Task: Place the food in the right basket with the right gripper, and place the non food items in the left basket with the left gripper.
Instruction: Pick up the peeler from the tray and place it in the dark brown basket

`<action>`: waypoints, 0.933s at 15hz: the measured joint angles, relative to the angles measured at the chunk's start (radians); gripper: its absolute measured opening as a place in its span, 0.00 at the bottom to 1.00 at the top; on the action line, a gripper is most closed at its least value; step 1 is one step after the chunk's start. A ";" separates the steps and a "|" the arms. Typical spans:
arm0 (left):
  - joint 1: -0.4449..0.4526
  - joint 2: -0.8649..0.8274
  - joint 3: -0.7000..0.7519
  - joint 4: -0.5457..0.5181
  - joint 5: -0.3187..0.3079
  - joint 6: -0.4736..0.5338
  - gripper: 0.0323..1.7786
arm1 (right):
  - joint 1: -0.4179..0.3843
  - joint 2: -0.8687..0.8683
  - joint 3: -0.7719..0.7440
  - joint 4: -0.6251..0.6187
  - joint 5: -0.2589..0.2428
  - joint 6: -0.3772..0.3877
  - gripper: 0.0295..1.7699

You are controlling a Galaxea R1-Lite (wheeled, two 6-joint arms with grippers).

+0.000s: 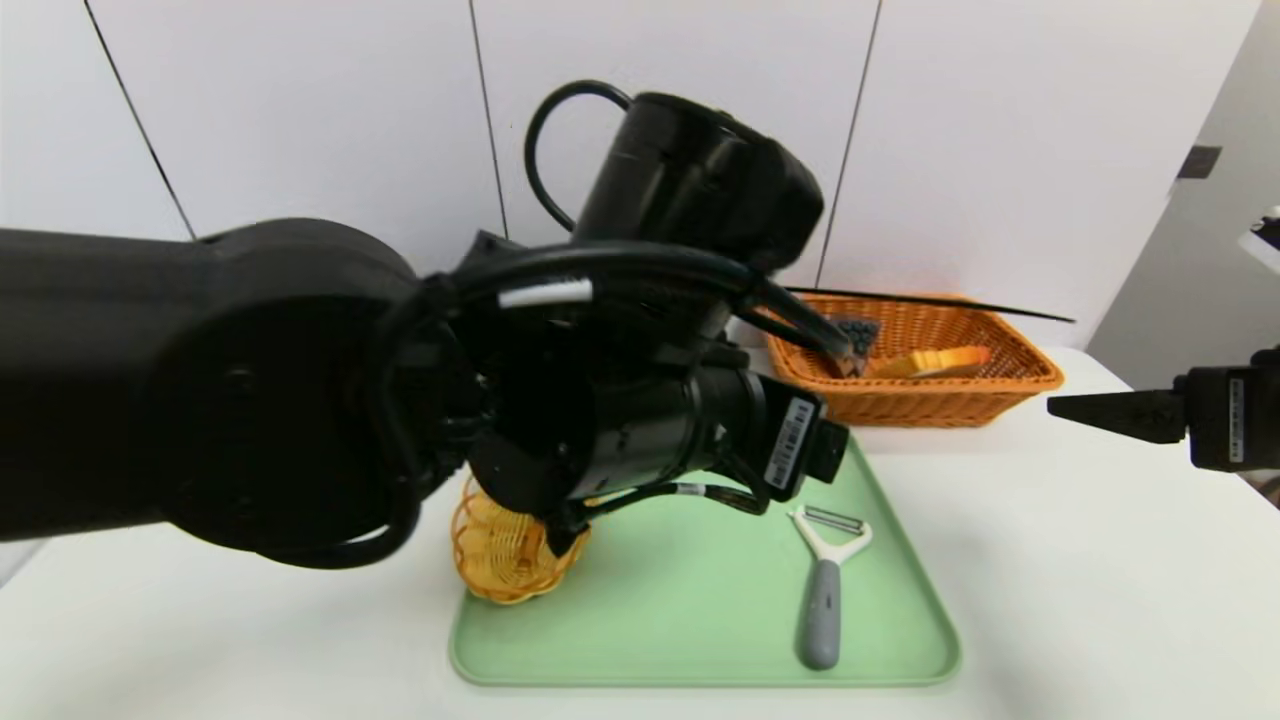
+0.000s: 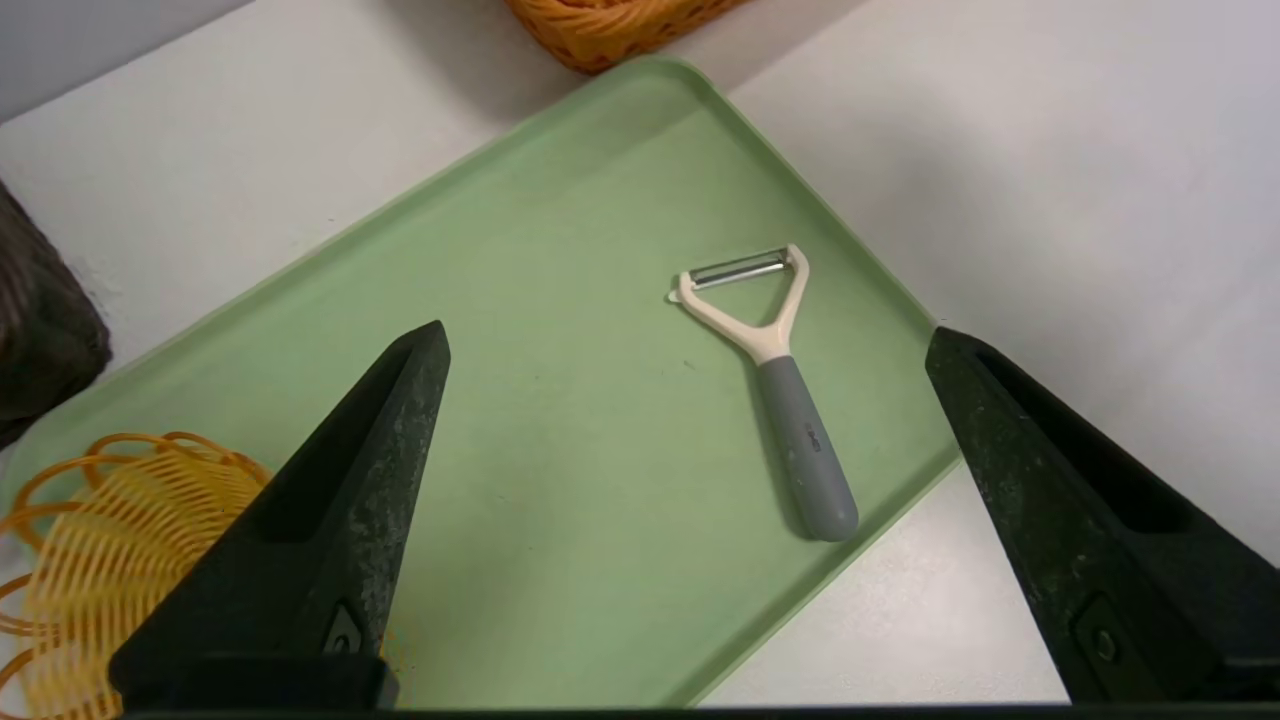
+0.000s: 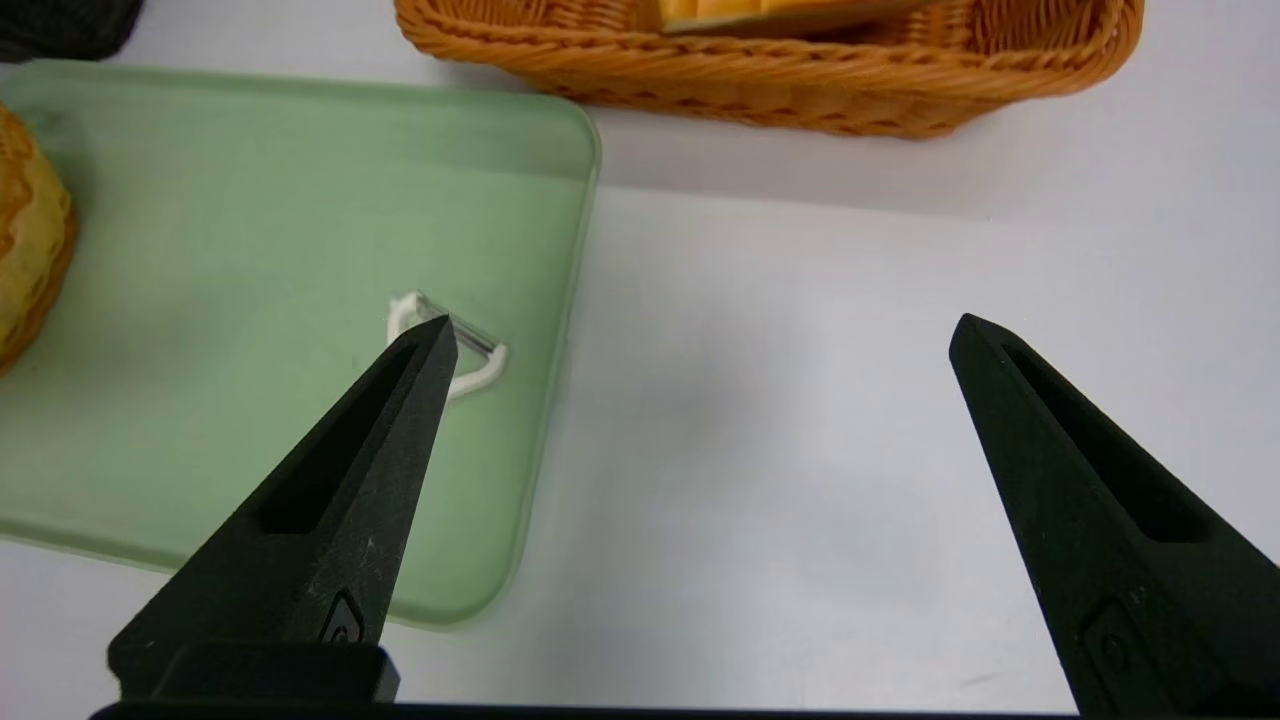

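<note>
— What do you see on your side now?

— I see the green tray (image 2: 560, 300) on the white worktop (image 1: 1100, 560). On it lies a peeler (image 2: 775, 385) with a grey handle and a white head, near the tray's right edge. At the tray's left end is a small yellow basket; it stands partly under my left arm in the head view.

— And the tools?

— The left tool (image 2: 685, 345) hangs over the tray, its fingers spread wide, nothing between them. The peeler shows in the gap, lower down on the tray. The right tool (image 3: 700, 335) is also released and carries nothing. It is over the bare worktop, just beside the tray's right edge.

— The baskets?

— Only the right basket (image 1: 930, 390) shows clearly, behind the tray. Inside is a yellow-orange piece of food (image 1: 935, 362) and something dark that I cannot make out.
</note>
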 joint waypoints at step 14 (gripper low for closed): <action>-0.124 0.277 -0.320 0.356 0.009 -0.150 0.95 | -0.050 0.043 -0.007 0.064 -0.009 -0.017 0.96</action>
